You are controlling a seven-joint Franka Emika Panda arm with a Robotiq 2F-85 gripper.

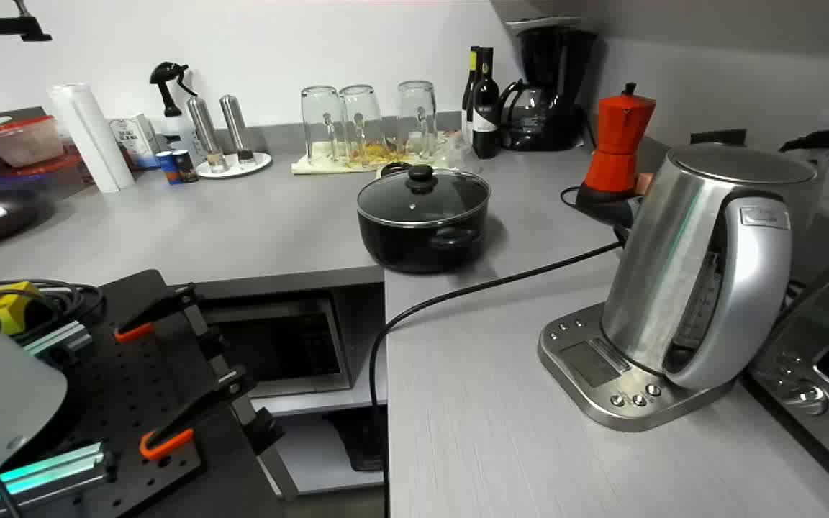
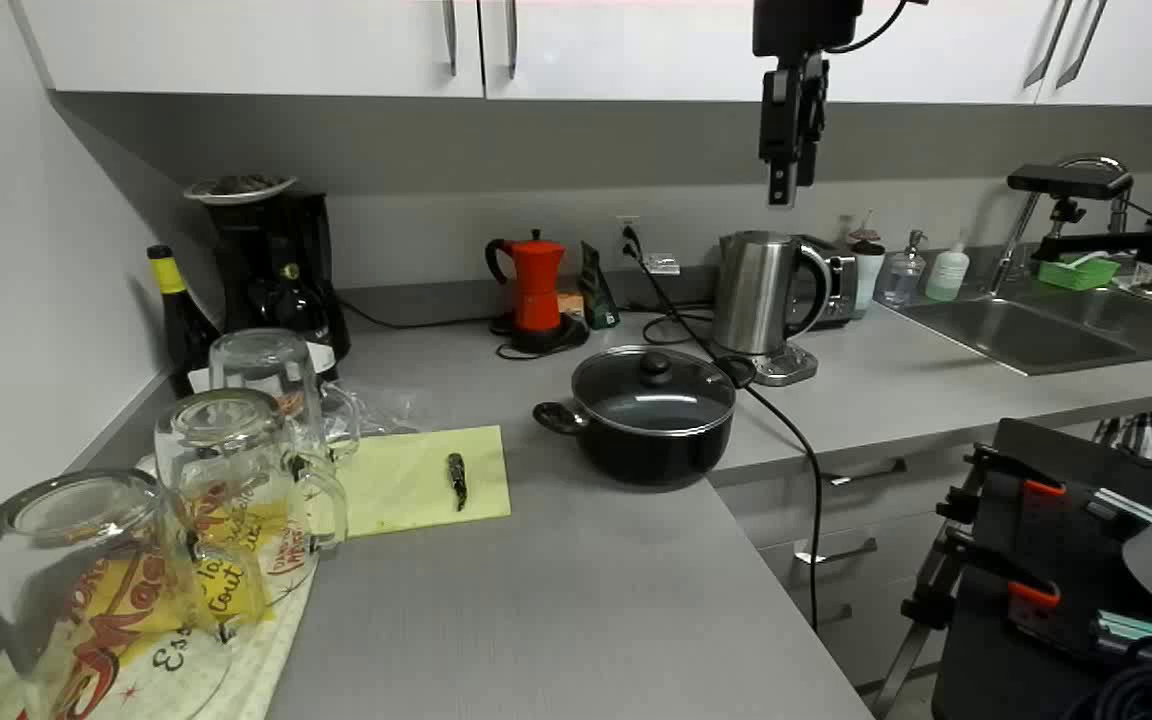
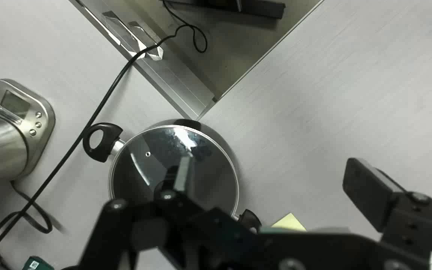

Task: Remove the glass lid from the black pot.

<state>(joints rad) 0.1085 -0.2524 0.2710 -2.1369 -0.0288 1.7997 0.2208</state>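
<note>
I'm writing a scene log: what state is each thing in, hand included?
Hand, open, holding nothing
Black pot, upright, covered
Glass lid, seated in place
Steel kettle, closed, on its base
Red moka pot, upright, closed
Glass mugs, apparently upside down
Wine bottles, upright
Cabinet doors, shut
Drawers, apparently shut
Microwave, door apparently shut

Both exterior views look slantwise at the black pot (image 1: 407, 249); my wrist view shares it from nearer, facing steeply down.
</note>
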